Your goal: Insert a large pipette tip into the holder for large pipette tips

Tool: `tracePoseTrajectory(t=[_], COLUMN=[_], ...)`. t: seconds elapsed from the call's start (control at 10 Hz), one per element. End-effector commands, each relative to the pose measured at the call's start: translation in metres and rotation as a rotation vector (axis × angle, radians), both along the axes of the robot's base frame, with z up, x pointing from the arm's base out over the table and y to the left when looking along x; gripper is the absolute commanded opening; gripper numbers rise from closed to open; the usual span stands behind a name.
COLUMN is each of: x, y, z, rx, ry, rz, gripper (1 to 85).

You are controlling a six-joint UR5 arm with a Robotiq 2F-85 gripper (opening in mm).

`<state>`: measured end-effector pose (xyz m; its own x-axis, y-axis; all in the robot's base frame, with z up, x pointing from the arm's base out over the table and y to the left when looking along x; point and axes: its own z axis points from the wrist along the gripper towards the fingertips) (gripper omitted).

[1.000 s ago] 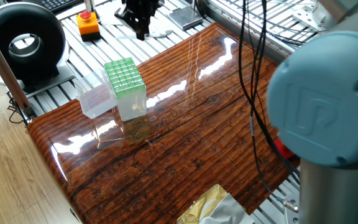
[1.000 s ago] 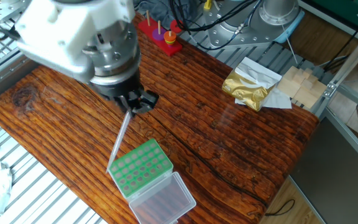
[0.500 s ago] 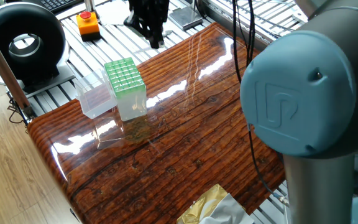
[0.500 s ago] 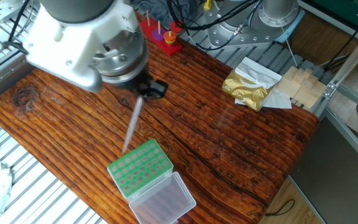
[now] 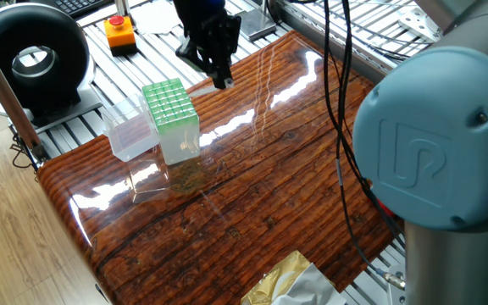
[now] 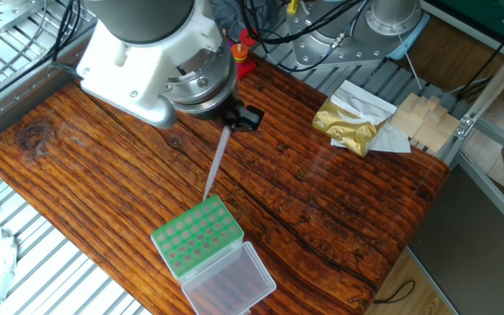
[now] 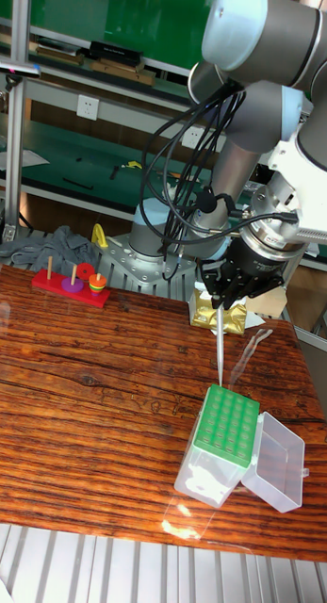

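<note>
The holder for large pipette tips [image 6: 197, 235] is a clear box with a green grid top [image 5: 169, 105], its clear lid [image 7: 277, 463] hinged open beside it. My gripper [image 6: 229, 122] is shut on the upper end of a large pipette tip [image 6: 214, 164], a slender whitish tube pointing down. In the tall fixed view the gripper [image 7: 222, 301] hangs above the holder [image 7: 224, 424], and the large pipette tip [image 7: 220, 344] ends just over the far edge of the green top. In one fixed view the gripper [image 5: 221, 76] is beyond the holder and the tip is too faint to make out.
A red peg toy [image 7: 71, 284] stands at the back left of the wooden table [image 6: 322, 210]. A gold foil bag [image 6: 350, 123] and wooden blocks [image 6: 423, 121] lie near the far corner. An orange button box [image 5: 119, 32] and black cables [image 5: 339, 93] sit around the table's edge.
The gripper has carried the pipette tip sideways across the table, from the holder's outer corner toward its far side. The holder has not moved.
</note>
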<state>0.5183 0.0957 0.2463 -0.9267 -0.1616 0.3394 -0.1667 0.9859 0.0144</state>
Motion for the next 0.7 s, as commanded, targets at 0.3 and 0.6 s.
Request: tracePoseTrajectory(t=[0.3,0.6], x=[-0.0125,-0.0081], y=[0.0087,0.0068], z=[0.0041,0.0025], rx=[0.028,0.02], ry=[0.042,0.022], rz=[-0.041,-0.04], gripper=[1.0,1.0])
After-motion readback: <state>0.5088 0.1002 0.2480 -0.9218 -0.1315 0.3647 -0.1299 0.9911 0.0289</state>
